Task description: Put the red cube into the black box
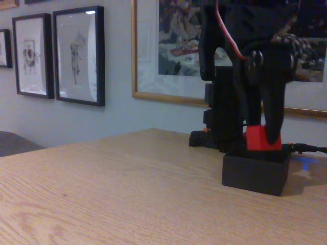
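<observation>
Red, matte and sharp-edged, the small red cube hangs just above the rim of the low matte black box, clenched in the black two-finger end effector at roughly four o'clock in the fixed view. The placing step looks nearly done: what remains, I judge, is a short descent and a release. Whether the box holds anything cannot be told from this low angle. The box sits on the pale wooden bench.
</observation>
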